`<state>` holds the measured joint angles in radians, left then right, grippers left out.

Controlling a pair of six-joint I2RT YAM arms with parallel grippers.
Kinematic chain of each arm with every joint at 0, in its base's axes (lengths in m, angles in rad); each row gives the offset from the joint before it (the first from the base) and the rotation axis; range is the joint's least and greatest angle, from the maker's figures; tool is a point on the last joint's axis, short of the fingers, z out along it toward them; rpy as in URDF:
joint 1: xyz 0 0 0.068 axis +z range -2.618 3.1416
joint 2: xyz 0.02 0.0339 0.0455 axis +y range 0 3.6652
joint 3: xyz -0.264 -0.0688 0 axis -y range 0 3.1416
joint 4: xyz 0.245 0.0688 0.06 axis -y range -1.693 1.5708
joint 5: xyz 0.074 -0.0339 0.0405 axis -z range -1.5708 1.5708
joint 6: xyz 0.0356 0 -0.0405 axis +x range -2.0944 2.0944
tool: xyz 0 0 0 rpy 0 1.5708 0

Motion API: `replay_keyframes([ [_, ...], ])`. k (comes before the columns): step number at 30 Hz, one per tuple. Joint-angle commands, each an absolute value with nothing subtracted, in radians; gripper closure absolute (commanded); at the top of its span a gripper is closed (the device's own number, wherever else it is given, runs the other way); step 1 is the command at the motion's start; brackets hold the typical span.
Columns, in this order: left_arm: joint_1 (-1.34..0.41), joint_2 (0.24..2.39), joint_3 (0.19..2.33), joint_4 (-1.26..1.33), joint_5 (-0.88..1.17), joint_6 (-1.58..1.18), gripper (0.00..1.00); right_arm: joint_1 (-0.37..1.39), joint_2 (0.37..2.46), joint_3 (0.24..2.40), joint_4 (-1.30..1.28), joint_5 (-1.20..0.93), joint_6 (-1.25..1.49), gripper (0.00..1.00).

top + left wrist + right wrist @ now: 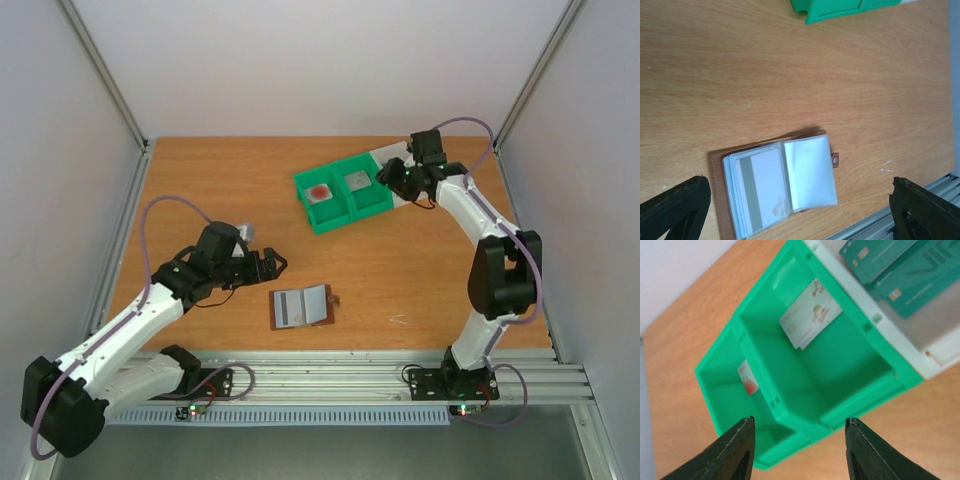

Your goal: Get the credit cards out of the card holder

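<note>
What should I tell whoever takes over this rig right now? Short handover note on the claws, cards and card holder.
Left claw: open, empty, near the card holder, not touching it.
Right claw: open, empty, above the green bin.
The card holder lies open on the table.
Done: teal cards lie in the white bin; a whitish card with pink-red marks lies in the green bin's compartment beside it.
Left to do: at least one card, stripe side up, is in the holder; pull it out.
</note>
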<state>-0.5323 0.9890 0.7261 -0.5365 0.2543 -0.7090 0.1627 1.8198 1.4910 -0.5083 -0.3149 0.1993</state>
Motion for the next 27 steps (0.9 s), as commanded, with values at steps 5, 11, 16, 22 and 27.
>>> replay_keyframes([
  [5, -0.533, 0.95, 0.719, -0.579, 0.27, -0.68, 0.02, 0.309, 1.579, 1.34, -0.643, -0.176, 0.066, 0.45],
  [11, -0.534, 0.982, 0.632, -0.486, 0.354, -0.735, 0.11, 0.385, 1.454, 1.2, -0.66, -0.257, 0.076, 0.49],
  [16, -0.534, 1.022, 0.557, -0.402, 0.369, -0.78, 0.17, 0.468, 1.397, 1.085, -0.623, -0.322, 0.127, 0.57],
  [22, -0.534, 1.085, 0.492, -0.297, 0.396, -0.816, 0.25, 0.6, 1.393, 0.986, -0.518, -0.367, 0.224, 0.64],
  [27, -0.533, 1.128, 0.466, -0.246, 0.409, -0.836, 0.28, 0.72, 1.451, 0.97, -0.446, -0.344, 0.278, 0.66],
])
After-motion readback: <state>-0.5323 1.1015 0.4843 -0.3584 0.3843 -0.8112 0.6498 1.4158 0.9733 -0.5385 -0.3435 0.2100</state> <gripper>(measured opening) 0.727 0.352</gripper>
